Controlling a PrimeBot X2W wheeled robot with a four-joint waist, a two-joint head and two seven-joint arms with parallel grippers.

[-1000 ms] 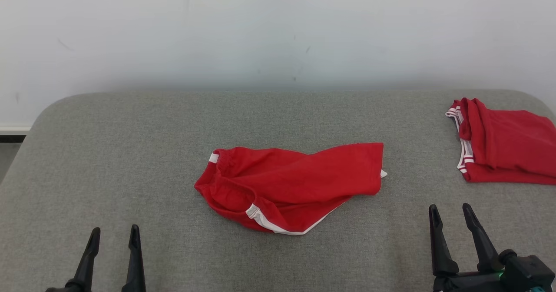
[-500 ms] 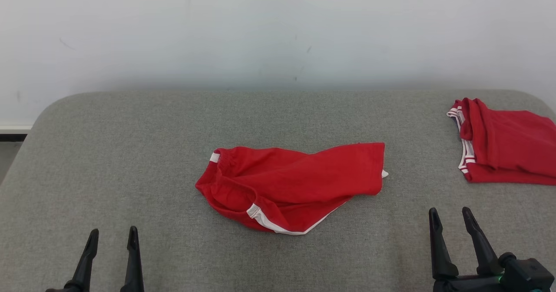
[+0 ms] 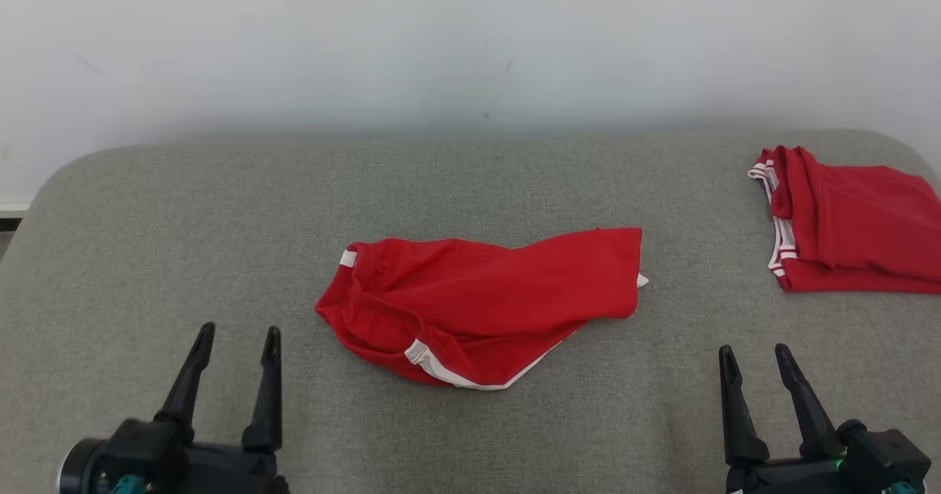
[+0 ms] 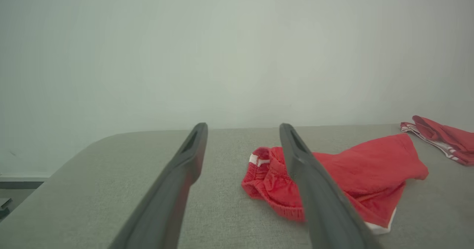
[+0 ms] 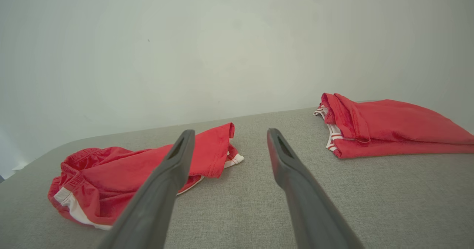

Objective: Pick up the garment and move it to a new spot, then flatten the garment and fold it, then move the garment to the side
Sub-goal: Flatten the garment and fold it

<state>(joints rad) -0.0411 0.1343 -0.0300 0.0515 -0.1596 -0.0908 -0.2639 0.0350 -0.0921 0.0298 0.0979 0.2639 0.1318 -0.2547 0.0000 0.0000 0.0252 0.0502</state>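
Observation:
The garment (image 3: pixel 485 303) is a pair of red shorts with white trim, lying crumpled in the middle of the grey padded surface (image 3: pixel 184 222). The left wrist view has the garment (image 4: pixel 351 171) right of my fingers; in the right wrist view the garment (image 5: pixel 122 171) lies to the left. My left gripper (image 3: pixel 239 336) stands open, near and left of the shorts, with nothing between its fingers. My right gripper (image 3: pixel 753 354) is open too, near and right of them, empty.
A second red garment (image 3: pixel 853 233) with white stripes lies folded at the far right edge of the surface, also in the right wrist view (image 5: pixel 389 125). A pale wall (image 3: pixel 470 45) rises directly behind the surface.
My left gripper has come forward and a little rightward toward the shorts, with more of its body in view. The head camera has shifted slightly. The right gripper has hardly moved.

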